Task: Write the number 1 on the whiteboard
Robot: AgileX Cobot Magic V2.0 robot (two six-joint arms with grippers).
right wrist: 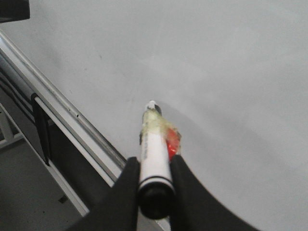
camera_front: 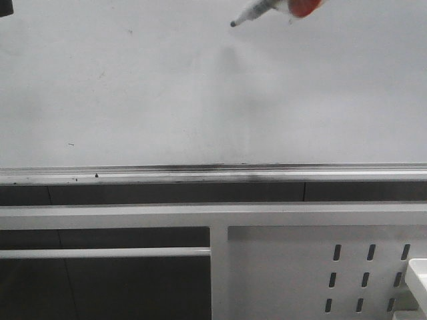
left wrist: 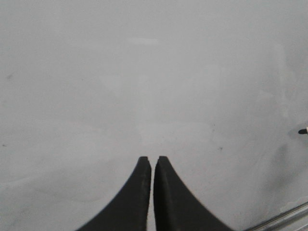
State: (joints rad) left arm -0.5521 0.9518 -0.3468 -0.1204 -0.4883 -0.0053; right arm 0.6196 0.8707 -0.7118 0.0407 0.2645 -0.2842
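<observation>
The whiteboard (camera_front: 133,87) fills the upper front view, glossy white-grey with faint smudges and a silver tray edge (camera_front: 200,172). No black stroke of the number 1 shows on it. My right gripper (right wrist: 154,166) is shut on a white marker (right wrist: 155,154) with a black end and a red patch. The marker (camera_front: 257,12) enters the front view at the top right, its dark tip (camera_front: 233,24) pointing down-left, close to the board. The tip also shows at the edge of the left wrist view (left wrist: 302,131). My left gripper (left wrist: 152,161) is shut and empty, facing the board (left wrist: 144,72).
Below the tray edge run a dark gap and a white metal frame (camera_front: 133,215). A white perforated metal panel (camera_front: 320,273) stands at the lower right. Small dark specks (camera_front: 96,176) lie on the tray edge.
</observation>
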